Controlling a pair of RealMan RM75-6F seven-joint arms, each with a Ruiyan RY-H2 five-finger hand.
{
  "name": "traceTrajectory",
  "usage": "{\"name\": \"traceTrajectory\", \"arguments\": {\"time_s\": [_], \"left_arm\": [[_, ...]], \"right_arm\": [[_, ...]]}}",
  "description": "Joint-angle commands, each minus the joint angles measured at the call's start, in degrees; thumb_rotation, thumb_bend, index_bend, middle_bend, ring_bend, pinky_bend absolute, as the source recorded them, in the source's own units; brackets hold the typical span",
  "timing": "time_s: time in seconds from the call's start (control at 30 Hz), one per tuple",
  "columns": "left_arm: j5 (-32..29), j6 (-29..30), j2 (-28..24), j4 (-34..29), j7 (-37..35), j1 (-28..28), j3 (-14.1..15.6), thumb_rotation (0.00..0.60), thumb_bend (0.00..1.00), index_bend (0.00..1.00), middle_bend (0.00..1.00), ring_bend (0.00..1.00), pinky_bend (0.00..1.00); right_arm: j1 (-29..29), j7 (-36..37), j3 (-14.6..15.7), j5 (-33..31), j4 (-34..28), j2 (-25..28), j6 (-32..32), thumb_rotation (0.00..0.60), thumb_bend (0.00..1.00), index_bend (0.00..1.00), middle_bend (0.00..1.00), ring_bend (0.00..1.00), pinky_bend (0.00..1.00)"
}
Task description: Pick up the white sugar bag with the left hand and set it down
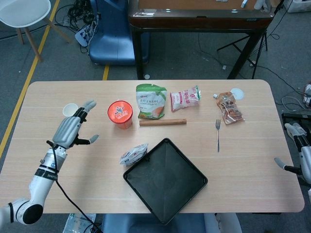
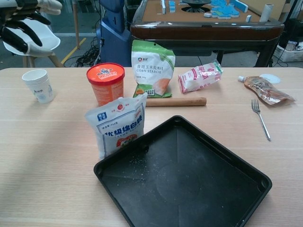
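Where the room opens behind it, the pale wood-grain table (image 1: 204,145) stands on grey floor, with a dark wooden table (image 1: 199,14) beyond, a blue chair (image 1: 114,34) beside that, a white chair (image 1: 22,12) in the far left corner, and a yellow line (image 1: 29,77) running along the floor on the left; cables lie tangled near the blue chair.

On the near half of the table the white sugar bag (image 2: 116,124) stands upright on its own, touching the left corner of the black tray (image 2: 189,179); it is a white plastic pouch, slightly crumpled, with a blue label at its top corner, blue characters across the middle and a red patch lower down; nothing grips it.

Behind it stand the orange tub (image 2: 105,82) and the green corn starch bag (image 2: 152,67); a wooden rolling pin (image 2: 175,101) lies in front of the starch bag; a pink-and-white packet (image 2: 200,76) lies further right, then a brown snack packet (image 2: 265,90) and a fork (image 2: 260,118); a paper cup (image 2: 39,85) sits far left.

The left hand (image 1: 73,130) hangs above the table near the cup, well apart from the bag, its fingers (image 1: 85,109) spread wide and holding nothing; the right hand (image 1: 296,160) shows only partly at the right edge, and I cannot tell how its fingers lie.
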State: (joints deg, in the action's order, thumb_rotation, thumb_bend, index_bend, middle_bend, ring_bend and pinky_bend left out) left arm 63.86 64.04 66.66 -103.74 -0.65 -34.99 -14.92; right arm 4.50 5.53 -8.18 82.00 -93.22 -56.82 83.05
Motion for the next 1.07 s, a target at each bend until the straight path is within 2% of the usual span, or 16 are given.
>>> {"name": "traceTrajectory", "arguments": {"time_s": [0.03,0.2,0.53,0.8,1.07], "left_arm": [[2.1,6.0,-0.3,2.1,4.1,4.3,3.0,0.600,0.24,0.00,0.02,0.08,0.29],[5.3,12.9,0.4,3.1,7.1,9.2,6.2,0.600,0.24,0.00,0.02,0.08,0.27],[10.0,20.2,0.4,1.5,11.4,17.8,13.0,0.600,0.24,0.01,0.02,0.08,0.22],[13.4,25.8,0.9,0.6,11.5,22.9,14.3,0.600,0.24,0.01,0.02,0.08,0.21],[14.5,26.8,1.0,0.5,10.9,25.0,14.0,0.600,0.24,0.01,0.02,0.08,0.20]], "right_arm": [[0.5,0.6,0.7,0.8,-0.2,0.7,-1.0,0.600,0.14,0.11,0.19,0.04,0.07],[1.2,0.5,1.7,2.4,-1.0,1.1,-2.0,0.600,0.15,0.12,0.21,0.04,0.07],[2.1,-1.0,3.6,6.3,-2.2,0.5,-2.3,0.600,0.15,0.13,0.22,0.04,0.07],[2.6,-1.3,3.6,8.0,-2.6,0.2,-1.0,0.600,0.14,0.13,0.22,0.04,0.07],[3.4,-1.9,4.0,9.1,-2.6,-0.3,-1.1,0.600,0.13,0.14,0.23,0.05,0.07]]}}
